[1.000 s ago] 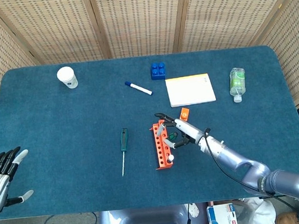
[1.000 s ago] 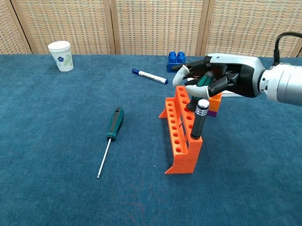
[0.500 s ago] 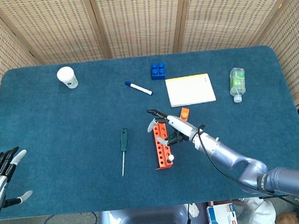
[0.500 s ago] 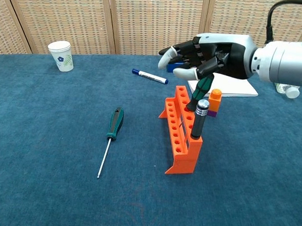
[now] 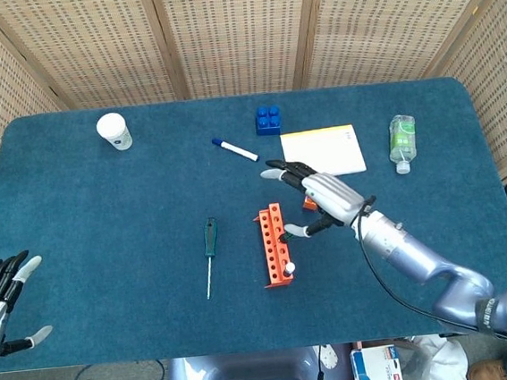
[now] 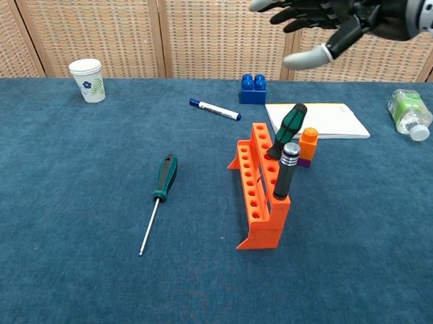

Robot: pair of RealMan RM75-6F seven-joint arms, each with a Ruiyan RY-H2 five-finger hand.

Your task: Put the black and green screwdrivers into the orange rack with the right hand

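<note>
Orange rack holds two screwdrivers, unlabelled.

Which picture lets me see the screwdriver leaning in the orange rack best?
The chest view: from the side, the black and green screwdriver shows its whole handle, tilted in the orange rack. The head view looks straight down, so there it is only a small dark spot beside the rack's holes.
</note>
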